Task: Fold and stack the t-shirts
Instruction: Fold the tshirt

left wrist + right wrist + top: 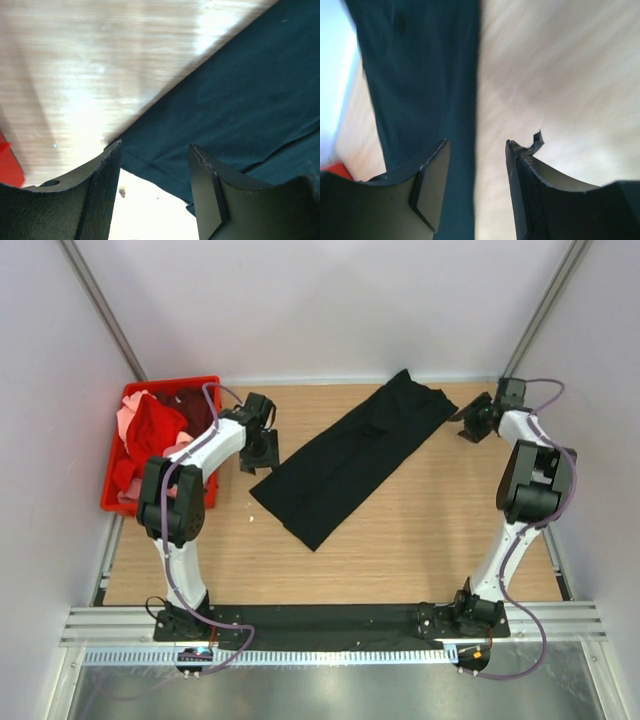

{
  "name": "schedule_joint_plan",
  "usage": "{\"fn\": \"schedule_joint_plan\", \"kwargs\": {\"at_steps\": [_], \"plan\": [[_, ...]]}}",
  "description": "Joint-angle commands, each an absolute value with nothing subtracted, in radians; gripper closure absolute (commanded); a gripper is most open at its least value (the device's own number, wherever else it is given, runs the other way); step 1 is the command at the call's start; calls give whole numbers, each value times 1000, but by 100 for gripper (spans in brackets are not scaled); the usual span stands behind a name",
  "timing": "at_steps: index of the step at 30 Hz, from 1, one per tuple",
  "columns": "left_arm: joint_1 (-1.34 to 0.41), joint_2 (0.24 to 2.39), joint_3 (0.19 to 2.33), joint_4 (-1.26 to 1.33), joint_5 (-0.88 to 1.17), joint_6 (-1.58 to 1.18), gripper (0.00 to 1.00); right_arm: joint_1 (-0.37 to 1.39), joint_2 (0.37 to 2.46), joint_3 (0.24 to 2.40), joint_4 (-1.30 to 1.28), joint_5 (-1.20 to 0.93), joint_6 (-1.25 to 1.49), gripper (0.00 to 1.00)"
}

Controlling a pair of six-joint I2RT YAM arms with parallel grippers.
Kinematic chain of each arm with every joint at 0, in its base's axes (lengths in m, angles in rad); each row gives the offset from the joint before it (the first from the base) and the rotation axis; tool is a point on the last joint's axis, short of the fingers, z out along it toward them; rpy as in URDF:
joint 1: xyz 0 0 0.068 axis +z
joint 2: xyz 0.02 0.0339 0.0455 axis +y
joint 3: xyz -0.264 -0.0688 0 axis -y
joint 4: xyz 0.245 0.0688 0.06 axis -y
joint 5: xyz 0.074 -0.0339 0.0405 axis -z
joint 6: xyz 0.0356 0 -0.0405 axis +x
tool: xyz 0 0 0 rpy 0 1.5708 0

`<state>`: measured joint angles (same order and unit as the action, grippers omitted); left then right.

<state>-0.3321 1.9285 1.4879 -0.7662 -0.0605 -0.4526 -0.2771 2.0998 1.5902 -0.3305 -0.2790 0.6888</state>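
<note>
A plain black t-shirt [350, 455] lies as a long folded strip, running diagonally across the wooden table. My left gripper [262, 456] hovers at the strip's near left end. In the left wrist view the gripper [155, 156] is open, with the black t-shirt [240, 95] below its fingers and nothing held. At the strip's far right end my right gripper [467, 427] hangs just off the cloth. The right wrist view shows that gripper [477, 148] open and empty above the black t-shirt's [420, 75] straight edge. Red, pink and dark maroon t-shirts [155, 425] are heaped at the left.
The heaped shirts sit in a red plastic crate [112, 495] at the table's far left edge. Bare wood [430, 530] spreads in front of and to the right of the black shirt. White walls and metal posts close in the table's back and sides.
</note>
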Motion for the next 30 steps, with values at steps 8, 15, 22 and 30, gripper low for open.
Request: {"fn": "schedule_joint_plan", "kwargs": {"at_steps": [8,15,22,30], "plan": [[-328,2025,1574,-857,-84,-255,45,67,1657,1148,-419,-141,752,54],[-324,2056,1525,-876,-89,-261,59,146,1638,1040,-348,-147,749,58],[-325,1967,1413,-885,-6,-322,96,126,1640,1043,-384,-77,654,59],[-408,1838,1188,-884,78,-390,100,-100,1735,1144,-374,-176,581,57]]}}
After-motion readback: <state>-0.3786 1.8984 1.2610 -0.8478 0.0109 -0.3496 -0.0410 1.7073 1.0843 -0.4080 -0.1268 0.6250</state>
